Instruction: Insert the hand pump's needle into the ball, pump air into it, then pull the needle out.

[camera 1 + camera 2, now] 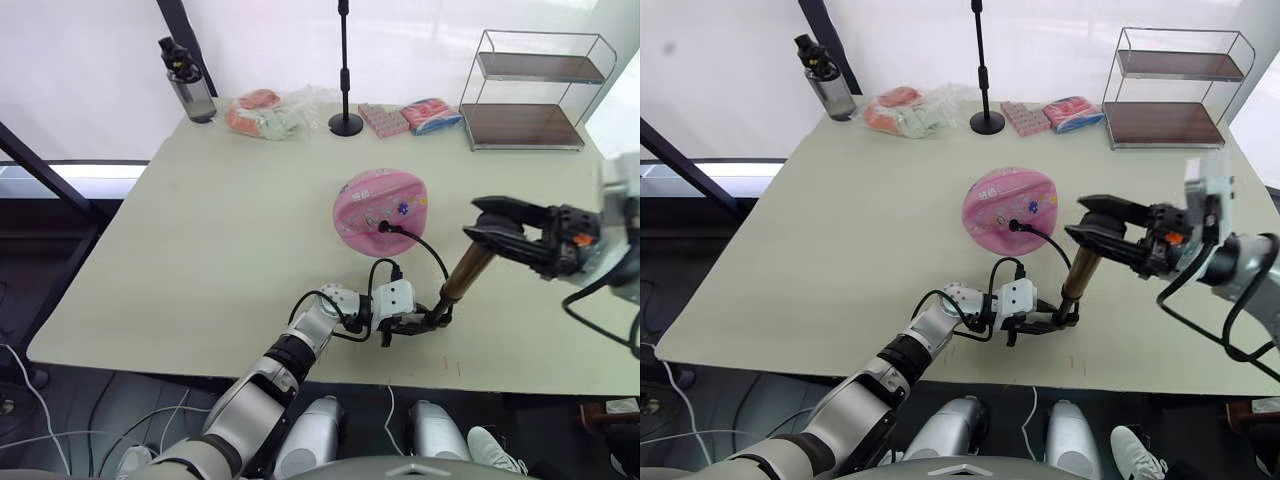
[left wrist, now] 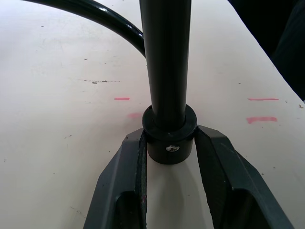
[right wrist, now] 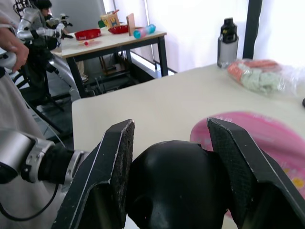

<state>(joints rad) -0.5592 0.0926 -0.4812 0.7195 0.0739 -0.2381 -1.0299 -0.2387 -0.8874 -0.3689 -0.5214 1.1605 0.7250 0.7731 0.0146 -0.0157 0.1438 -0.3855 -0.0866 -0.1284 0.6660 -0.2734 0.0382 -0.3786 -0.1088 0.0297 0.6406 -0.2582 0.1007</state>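
Left tool point(image 1: 412, 322) clamps the black base of the gold-bronze metal hand pump point(image 1: 466, 272), tilted on the pale bench point(image 1: 200, 250). Right tool point(image 1: 497, 228) grips its black handle. Thin black hose point(image 1: 420, 240) runs into the flattened pink rubber ball point(image 1: 380, 210).

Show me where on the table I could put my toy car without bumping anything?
The big bare stretch of table on the robot's left, between the water bottle and the near edge, is free. The near right corner looks free too. It is crowded around the pink ball, hand pump and both grippers, and along the far edge.
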